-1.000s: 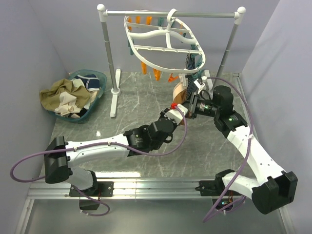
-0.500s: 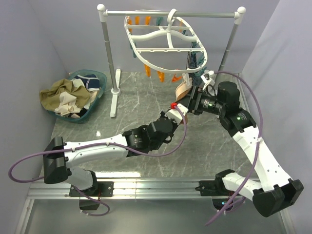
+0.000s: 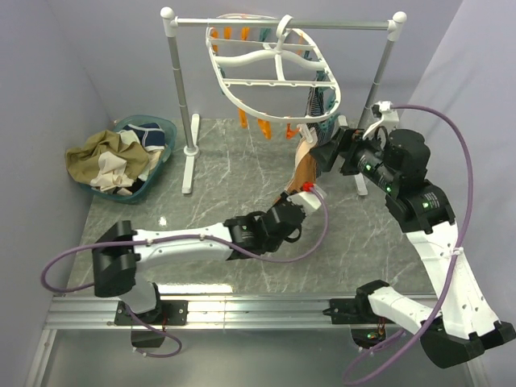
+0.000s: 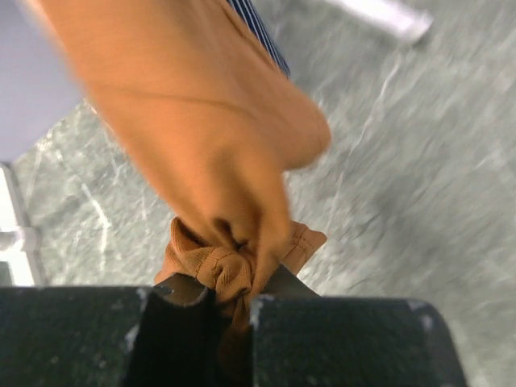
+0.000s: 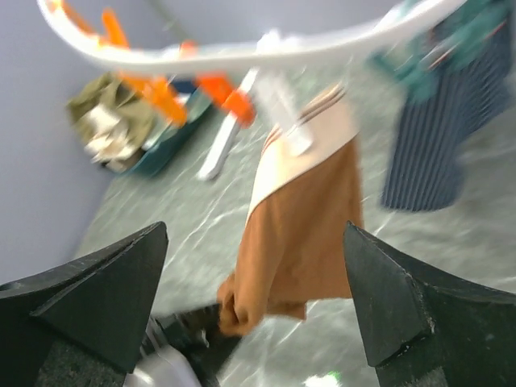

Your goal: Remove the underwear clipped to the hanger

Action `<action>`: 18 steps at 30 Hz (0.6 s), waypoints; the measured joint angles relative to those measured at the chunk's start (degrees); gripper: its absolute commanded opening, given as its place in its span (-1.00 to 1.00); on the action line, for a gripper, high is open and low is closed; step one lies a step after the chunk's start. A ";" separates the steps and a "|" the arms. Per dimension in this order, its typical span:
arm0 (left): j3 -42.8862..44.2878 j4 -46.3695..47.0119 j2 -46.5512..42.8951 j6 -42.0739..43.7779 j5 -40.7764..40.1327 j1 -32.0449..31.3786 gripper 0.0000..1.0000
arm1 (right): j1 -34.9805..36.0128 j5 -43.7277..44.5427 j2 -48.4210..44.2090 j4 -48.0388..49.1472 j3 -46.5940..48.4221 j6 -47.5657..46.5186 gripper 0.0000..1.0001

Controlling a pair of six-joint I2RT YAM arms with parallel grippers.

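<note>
Currently the left gripper (image 4: 230,300) is clenched on the lower hem of the tan brief (image 4: 205,137). Its wrist view shows the ribbed cloth bunched and pinched between both fingers (image 4: 81,330). From that grasp the brief runs upward, stretched, to the near rim of the hanger (image 3: 336,90). The cream waistband sits at the rim; the right wrist view shows a white pin clipped on it. The striped brief (image 3: 319,100) hangs from the same rim, just beside the tan one, on the side toward the right arm.

The right gripper (image 3: 324,153) is released: its fingers are spread wide with nothing between them. It hovers just beside the tan brief, below the hanger rim, apart from the cloth.

The hanger is tilted and hooked on the top bar of the stand (image 3: 179,89). Orange pins (image 3: 262,126) dangle from its rim. On the table (image 3: 226,169), left of the stand, a teal basket (image 3: 165,129) holds a heap of clothes (image 3: 105,161).
</note>
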 measured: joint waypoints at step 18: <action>2.86 0.04 5.92 8.17 -7.37 -2.19 -0.99 | 0.00 7.67 4.72 3.23 1.57 -6.47 0.59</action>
